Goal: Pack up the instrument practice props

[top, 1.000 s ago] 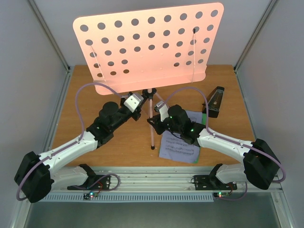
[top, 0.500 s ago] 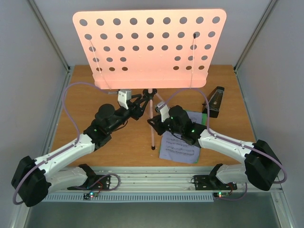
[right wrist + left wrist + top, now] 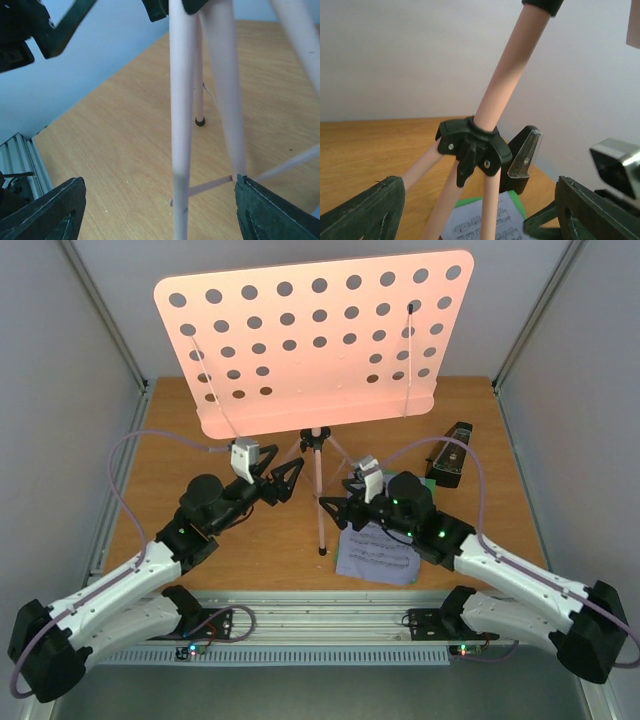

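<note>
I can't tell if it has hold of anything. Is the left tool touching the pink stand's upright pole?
Apart. In the left wrist view the pole rises between the left tool's wide-open fingers, clear of both.

The wooden table carries the stand on its tripod feet, flat sheets and an upright metronome.

Illegible music notation on sheet

Both arms are extended forward and angled inward, and the left gripper and right gripper are held facing each other, jaws spread wide.
</note>
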Robot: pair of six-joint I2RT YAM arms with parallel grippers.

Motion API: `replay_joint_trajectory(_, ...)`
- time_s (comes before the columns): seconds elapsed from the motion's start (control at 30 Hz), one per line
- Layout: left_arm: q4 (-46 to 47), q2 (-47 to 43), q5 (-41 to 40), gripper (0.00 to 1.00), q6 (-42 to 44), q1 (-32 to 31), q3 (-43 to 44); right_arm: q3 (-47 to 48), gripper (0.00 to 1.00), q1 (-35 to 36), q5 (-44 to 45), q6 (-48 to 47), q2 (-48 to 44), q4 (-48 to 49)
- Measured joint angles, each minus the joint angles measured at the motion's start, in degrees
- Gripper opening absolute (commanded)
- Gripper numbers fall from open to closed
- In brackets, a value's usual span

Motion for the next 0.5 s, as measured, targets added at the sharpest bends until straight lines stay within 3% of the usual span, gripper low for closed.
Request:
replay_joint_trajectory(0.13, -2.0, -1.1, 1.4, 0.84, 0.5, 0.0, -1.2, -3.6, 0.84, -1.9, 0.1, 1.5, -7.1, -0.5)
replay_joint_trajectory(0.23, -1.7, -1.2, 4.8, 0.82, 0.5, 0.0, -3.5, -5.5, 0.79, -7.4, -2.6, 4.1, -9.7, 1.2)
replay_joint_trajectory(0.37, -1.6, -0.5, 10.6, 0.73, 1.3, 0.0, -6.2, -8.6, 0.71, -18.1, -10.0, 10.7, -7.9, 8.9)
replay_joint_trajectory(0.5, -1.5, 0.7, 14.2, 0.67, 2.1, -0.3, -6.8, -9.2, 0.65, -21.1, -14.2, 14.2, -3.5, 15.0)
